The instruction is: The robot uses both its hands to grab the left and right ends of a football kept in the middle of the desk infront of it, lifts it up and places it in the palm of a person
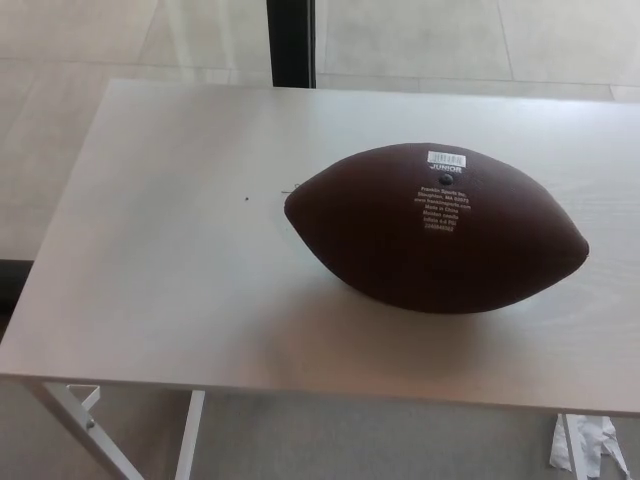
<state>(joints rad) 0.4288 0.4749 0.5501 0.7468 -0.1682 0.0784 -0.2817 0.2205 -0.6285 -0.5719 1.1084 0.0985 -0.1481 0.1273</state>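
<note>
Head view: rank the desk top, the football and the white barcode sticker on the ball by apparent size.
1. Desk top, largest, cut off at the right edge.
2. Football, lying on the desk.
3. Barcode sticker, smallest.
Neither hand is in view.

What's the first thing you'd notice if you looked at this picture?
A big brown football lies on its side, right of the middle of a pale wooden desk. White printed lettering and a small barcode sticker sit on its top. No robot hand is in sight.
</note>
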